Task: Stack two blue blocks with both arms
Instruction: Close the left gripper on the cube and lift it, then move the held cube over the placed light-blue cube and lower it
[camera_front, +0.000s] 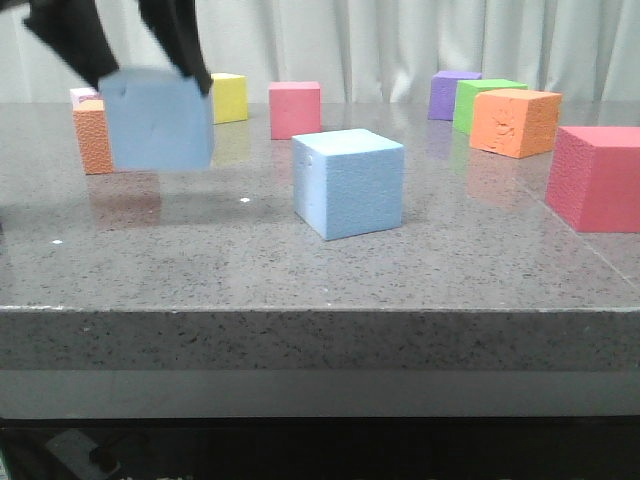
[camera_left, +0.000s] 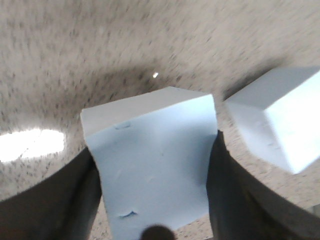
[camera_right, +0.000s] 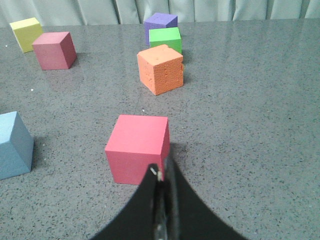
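Observation:
One light blue block (camera_front: 158, 120) hangs above the table at the left, gripped from above by my left gripper (camera_front: 145, 75). The left wrist view shows that block (camera_left: 155, 170) squeezed between the two dark fingers (camera_left: 227, 195), clear of the surface. The other blue block (camera_front: 349, 182) rests on the table near the middle, to the right of the held one; it appears as a pale cube (camera_left: 277, 117) beside the held block and at the edge (camera_right: 12, 145) of the right wrist view. My right gripper (camera_right: 162, 172) is shut and empty, just in front of a pink cube (camera_right: 137, 147).
Other foam cubes stand around: orange (camera_front: 93, 137) behind the held block, yellow (camera_front: 228, 97), pink (camera_front: 295, 109), purple (camera_front: 452, 94), green (camera_front: 487, 100), orange (camera_front: 515, 122) and a large pink one (camera_front: 595, 178) at the right. The table's front edge (camera_front: 320, 310) is near.

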